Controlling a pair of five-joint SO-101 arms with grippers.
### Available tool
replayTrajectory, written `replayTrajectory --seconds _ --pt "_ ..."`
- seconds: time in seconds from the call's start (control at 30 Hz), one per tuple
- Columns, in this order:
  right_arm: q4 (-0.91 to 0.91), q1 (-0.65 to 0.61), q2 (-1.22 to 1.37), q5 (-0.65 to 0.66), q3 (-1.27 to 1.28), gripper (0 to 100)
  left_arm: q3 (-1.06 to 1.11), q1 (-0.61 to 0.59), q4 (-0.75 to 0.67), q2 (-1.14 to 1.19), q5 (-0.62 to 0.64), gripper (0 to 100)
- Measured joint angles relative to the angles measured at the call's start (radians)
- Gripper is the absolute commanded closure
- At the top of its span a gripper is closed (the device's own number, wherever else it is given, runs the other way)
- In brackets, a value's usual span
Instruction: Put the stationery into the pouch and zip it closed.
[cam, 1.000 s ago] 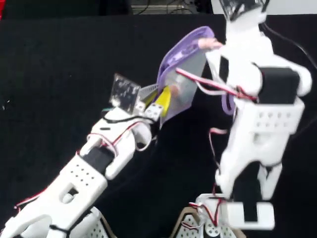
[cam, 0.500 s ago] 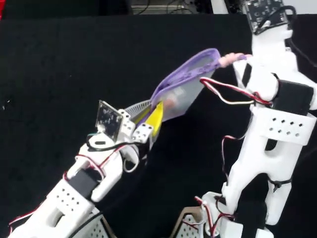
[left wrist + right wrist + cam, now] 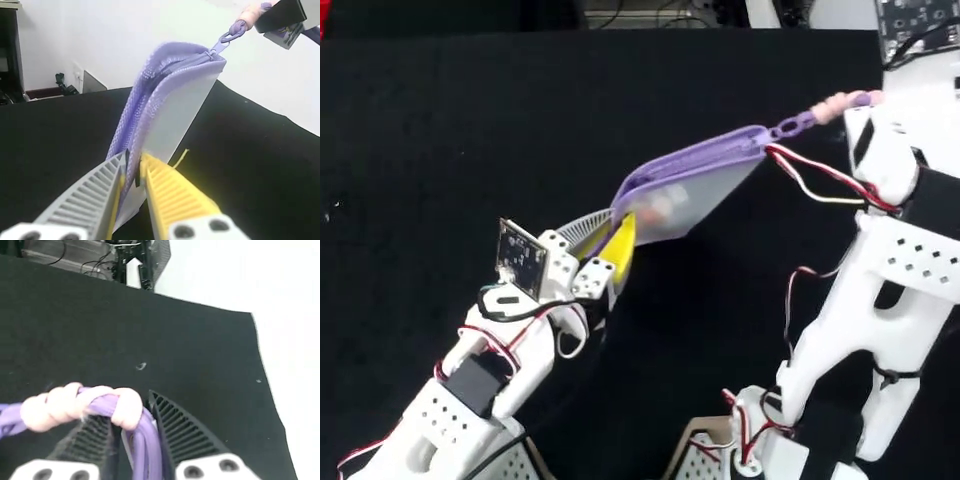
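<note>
A translucent pouch [image 3: 692, 190] with purple zip trim hangs in the air, stretched between the two arms. My left gripper [image 3: 612, 238] is shut on its near lower end, grey and yellow fingers [image 3: 167, 192] pinching the corner [image 3: 131, 162]. My right gripper [image 3: 868, 100] is shut on the pink-wrapped purple zip pull [image 3: 80, 405], black fingers [image 3: 177, 427] clamping the cord [image 3: 131, 407]. The zip slider [image 3: 220, 47] sits at the pouch's far end by the right gripper. Something orange-pink [image 3: 660, 205] shows faintly through the pouch wall.
Black cloth [image 3: 440, 130] covers the table under the lifted pouch. The arms' bases [image 3: 740, 450] stand at the front edge. A white wall and some dark equipment [image 3: 140, 265] lie beyond the far edge.
The right arm has swung right and away with the zip pull, drawing the pouch out long and flatter. The left arm has drawn back toward the lower left, still holding its end.
</note>
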Motion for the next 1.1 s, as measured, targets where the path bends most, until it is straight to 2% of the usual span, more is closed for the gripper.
replayTrajectory --seconds 0.43,0.6,0.77,0.87,1.1 --pt "-0.046 0.060 0.181 0.000 -0.058 98.7 0.000 0.002 0.000 0.000 0.000 97" --pt "0.072 0.052 0.183 0.000 -0.133 98.3 0.000 -0.025 0.000 0.000 0.000 97" --pt "0.212 -0.064 0.183 -0.002 -0.207 98.2 0.000 -0.064 0.018 0.000 0.002 83" --pt "0.258 -0.158 0.183 -0.008 -0.212 96.2 -0.026 -0.089 0.077 0.000 0.003 82" --pt "0.318 -0.359 0.183 -0.084 -0.212 82.4 -0.295 -0.089 0.376 0.000 0.002 82"
